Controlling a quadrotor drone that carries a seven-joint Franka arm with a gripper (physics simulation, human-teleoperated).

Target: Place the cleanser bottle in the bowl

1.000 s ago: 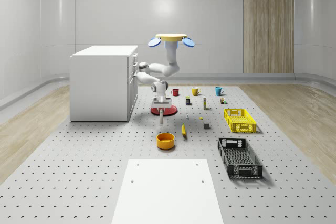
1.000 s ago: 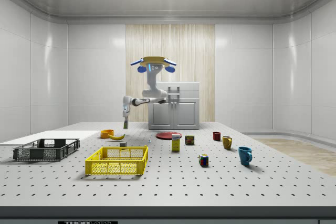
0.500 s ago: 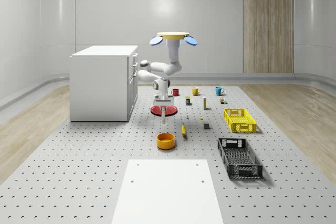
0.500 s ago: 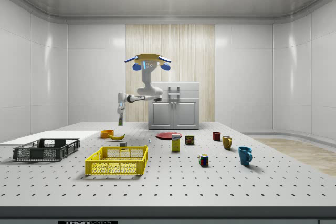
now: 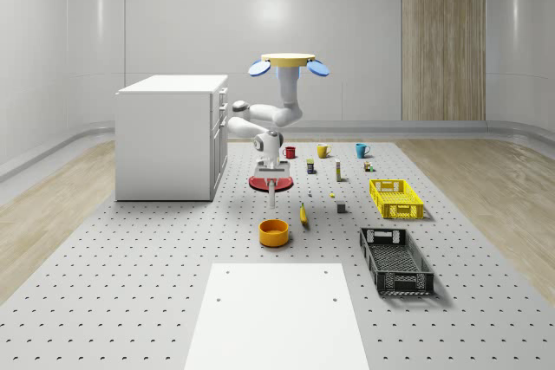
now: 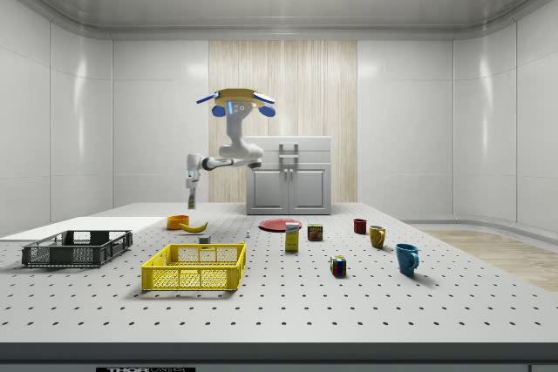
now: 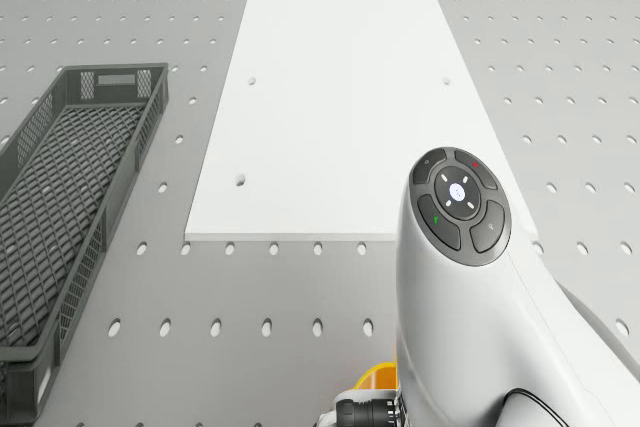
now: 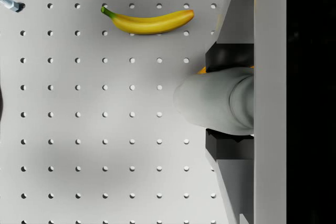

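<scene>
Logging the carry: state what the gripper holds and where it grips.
The gripper is shut on the cleanser bottle, pads on opposite sides of its body.

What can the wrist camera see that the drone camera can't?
Wrist view: a banana, a small bolt, and the claw shut on the cleanser bottle. Drone view: a white sheet, a black crate and the arm's grey link with buttons. Shared: the holed table and an orange sliver of the bowl. The drone hovers over the table, with the claw held high near the bowl.
</scene>
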